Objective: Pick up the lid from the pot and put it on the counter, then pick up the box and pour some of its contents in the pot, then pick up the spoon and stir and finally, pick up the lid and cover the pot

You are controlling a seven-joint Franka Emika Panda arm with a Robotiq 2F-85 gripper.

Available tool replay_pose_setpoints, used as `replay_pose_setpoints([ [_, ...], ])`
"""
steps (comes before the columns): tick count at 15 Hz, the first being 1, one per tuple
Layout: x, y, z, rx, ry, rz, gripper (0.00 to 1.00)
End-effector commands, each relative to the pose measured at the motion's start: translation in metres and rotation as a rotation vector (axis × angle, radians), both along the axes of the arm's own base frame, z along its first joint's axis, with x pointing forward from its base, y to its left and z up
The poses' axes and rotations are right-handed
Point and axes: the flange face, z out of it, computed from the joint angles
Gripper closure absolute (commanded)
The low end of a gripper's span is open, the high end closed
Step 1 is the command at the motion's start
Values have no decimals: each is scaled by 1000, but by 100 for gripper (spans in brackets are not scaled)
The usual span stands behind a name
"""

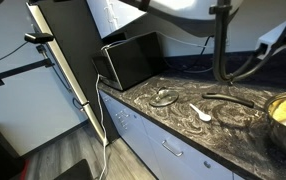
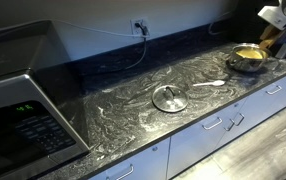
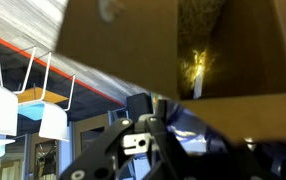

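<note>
Claw (image 3: 155, 108) clenched around the open box (image 3: 133, 45), held up near the pot (image 2: 245, 66); lid (image 2: 169, 98) and spoon (image 2: 211, 85) lie apart on the dark marbled surface (image 2: 113, 115).

Looked like a kitchen. Had a long black counter (image 2: 113, 110) with white swirls, white drawers (image 1: 168, 148) underneath, a big black microwave (image 1: 131, 58) at one end, a wall plug (image 2: 138, 25) behind, and a steel pot (image 2: 248, 60), glass lid (image 2: 170, 98) and white spoon (image 2: 211, 85) on top.

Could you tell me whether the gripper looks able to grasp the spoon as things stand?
Probably not yet: the gripper is shut on the box. The spoon itself lies uncovered on the counter, between lid and pot.
</note>
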Motion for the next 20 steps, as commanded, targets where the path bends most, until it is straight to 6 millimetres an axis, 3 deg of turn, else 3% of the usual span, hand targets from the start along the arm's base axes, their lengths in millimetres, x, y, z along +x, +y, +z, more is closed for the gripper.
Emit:
replay_pose_setpoints([
  [1, -12, 12, 12, -10, -14, -15, 92],
  [20, -6, 52, 6, -186, -65, -51, 92],
])
